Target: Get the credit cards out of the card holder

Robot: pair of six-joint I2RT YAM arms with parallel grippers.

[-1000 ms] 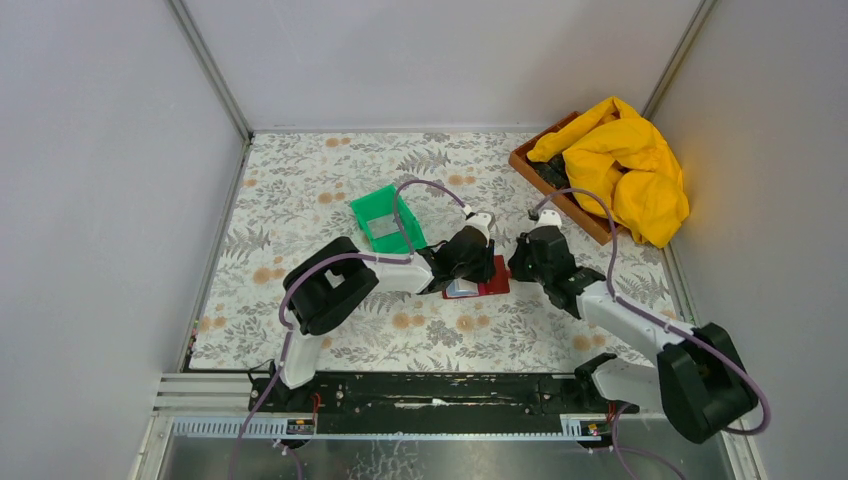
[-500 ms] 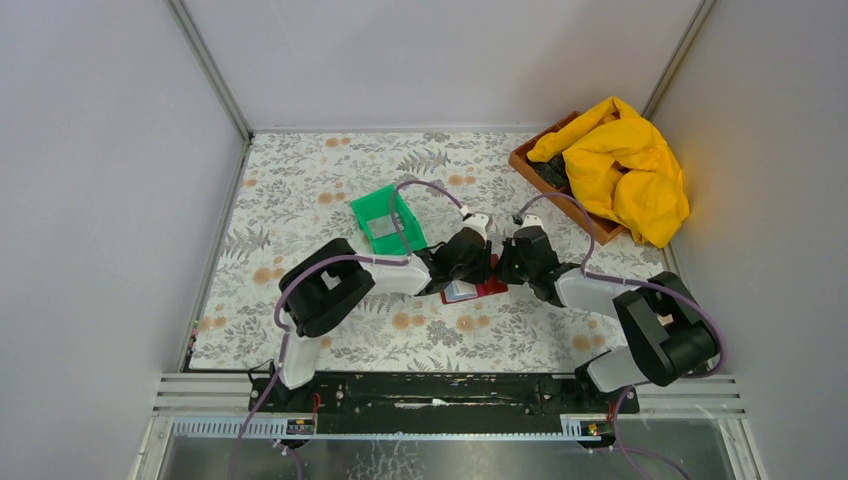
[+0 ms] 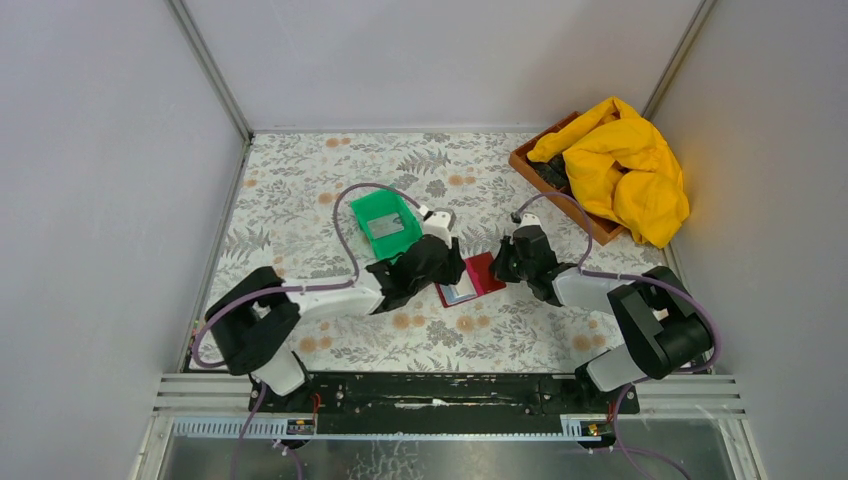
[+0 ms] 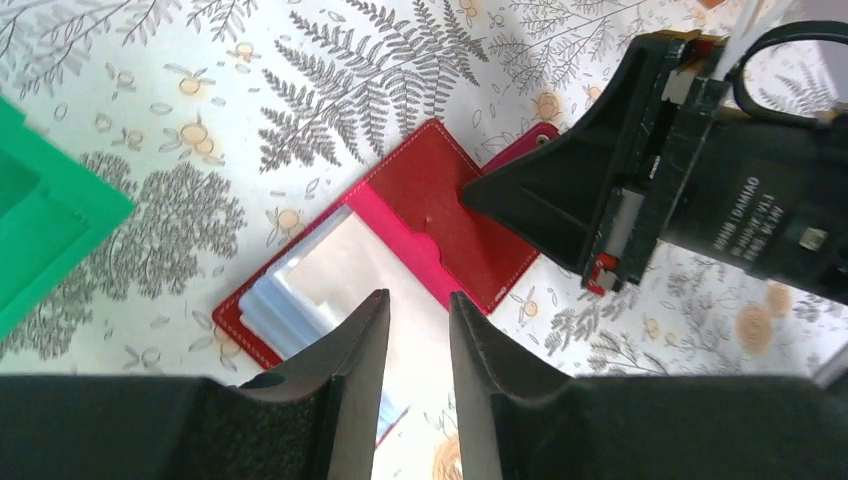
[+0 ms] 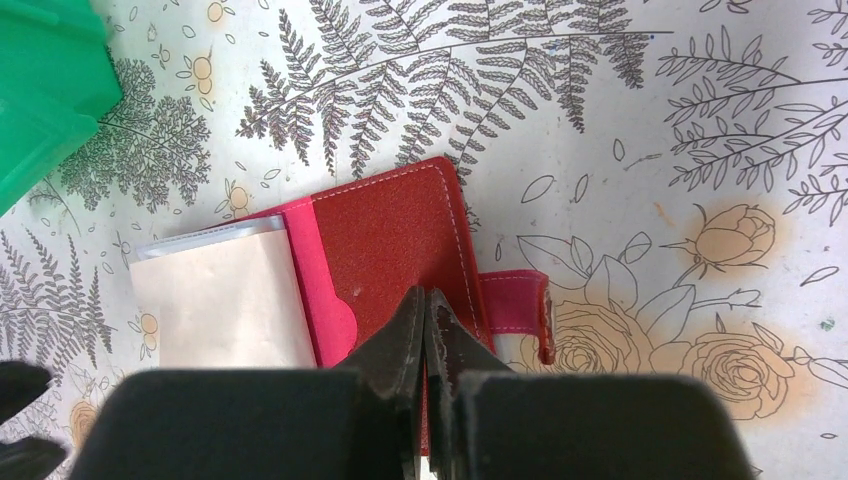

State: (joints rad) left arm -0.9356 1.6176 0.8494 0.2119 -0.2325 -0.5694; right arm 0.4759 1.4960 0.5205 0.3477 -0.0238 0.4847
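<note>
The card holder (image 5: 390, 235) lies opened flat on the tabletop (image 5: 620, 110). It is dark red with pale stitching and a pink inner edge, and a strap tab sticks out from one side. Its plain red half sits under the tips of the right jaws, which touch it. The other half, with clear sleeves, lies just beyond the tips of the left jaws. A pale tan credit card (image 5: 225, 300) shows there, tucked in the sleeves. Further cards cannot be told apart.
</note>
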